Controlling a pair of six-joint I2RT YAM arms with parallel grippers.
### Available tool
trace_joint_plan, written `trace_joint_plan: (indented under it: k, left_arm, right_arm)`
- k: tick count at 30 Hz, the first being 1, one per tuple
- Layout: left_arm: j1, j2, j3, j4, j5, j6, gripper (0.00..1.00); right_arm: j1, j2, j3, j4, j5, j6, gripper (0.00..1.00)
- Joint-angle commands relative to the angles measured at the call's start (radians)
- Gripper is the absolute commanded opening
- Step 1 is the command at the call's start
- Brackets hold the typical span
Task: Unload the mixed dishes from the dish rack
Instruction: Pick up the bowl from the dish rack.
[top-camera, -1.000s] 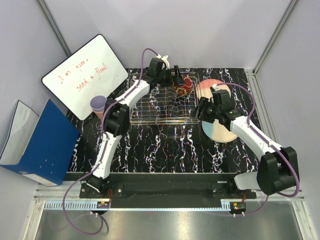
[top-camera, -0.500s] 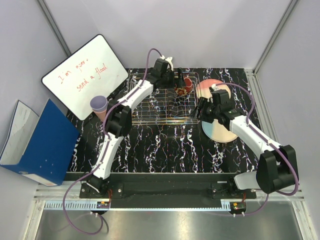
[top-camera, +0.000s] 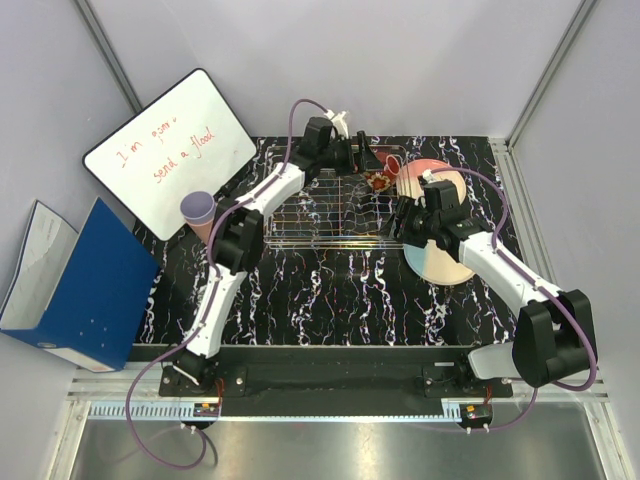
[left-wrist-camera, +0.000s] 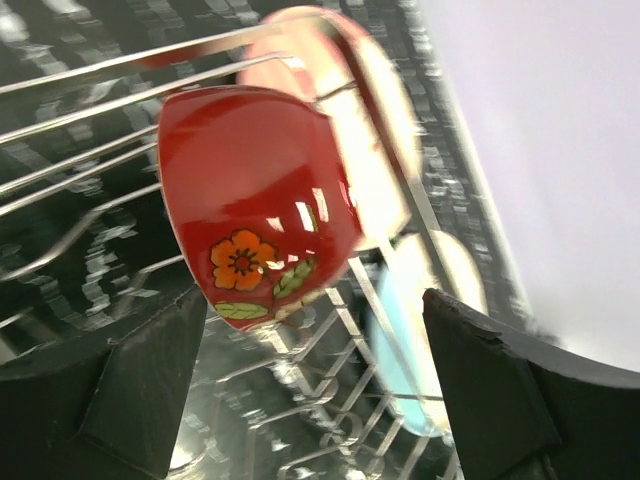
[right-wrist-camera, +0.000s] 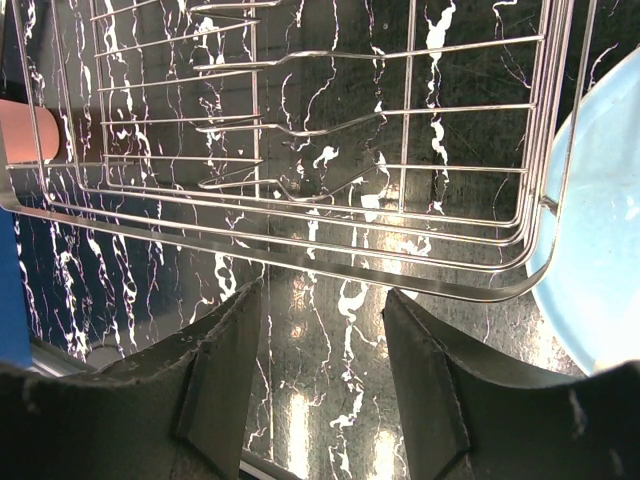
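Observation:
The glossy red patterned bowl (top-camera: 379, 181) lies tilted at the far right corner of the silver wire dish rack (top-camera: 300, 225). In the left wrist view the bowl (left-wrist-camera: 255, 190) rests on the rack wires (left-wrist-camera: 60, 180) just beyond my fingertips. My left gripper (top-camera: 364, 156) (left-wrist-camera: 320, 400) is open and holds nothing. My right gripper (top-camera: 401, 226) (right-wrist-camera: 325, 370) is open and empty over the table at the rack's near right corner (right-wrist-camera: 300, 245). The pink/cream plate (top-camera: 432, 178) and the light-blue/cream plate (top-camera: 436, 260) lie right of the rack. The lavender cup (top-camera: 196, 208) sits on a salmon-pink cup (top-camera: 204, 229) at far left.
A whiteboard with red writing (top-camera: 170, 150) leans at the back left. A blue binder (top-camera: 85, 290) lies off the table's left edge. Grey walls close the back and the sides. The blue plate's rim (right-wrist-camera: 600, 250) sits close to my right fingers.
My left gripper has moved to the right along the rack's far side, and the red bowl has shifted right with it into the rack's far right corner. My right gripper has hardly moved.

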Motion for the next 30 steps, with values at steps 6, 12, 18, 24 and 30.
trace_joint_plan:
  k: [6, 12, 18, 24, 30]
  left_arm:
    - [-0.029, 0.021, -0.016, 0.295, 0.26, -0.195, 0.91]
    - [-0.03, 0.042, -0.014, 0.306, 0.249, -0.218, 0.91]
    - [-0.035, 0.078, -0.011, 0.335, 0.242, -0.245, 0.91]
    - [-0.04, 0.096, -0.019, 0.384, 0.217, -0.291, 0.91]
    - [-0.053, 0.07, -0.002, 0.257, 0.136, -0.177, 0.93]
  right_arm:
    - [0.01, -0.02, -0.005, 0.04, -0.005, -0.007, 0.6]
    - [0.009, -0.023, -0.009, 0.042, -0.002, -0.004, 0.6]
    - [0.009, -0.021, -0.013, 0.042, -0.002, -0.004, 0.6]
    - [0.009, -0.035, -0.026, 0.042, 0.02, -0.002, 0.6]
    - [0.009, -0.096, -0.028, 0.051, 0.09, 0.009, 0.6]
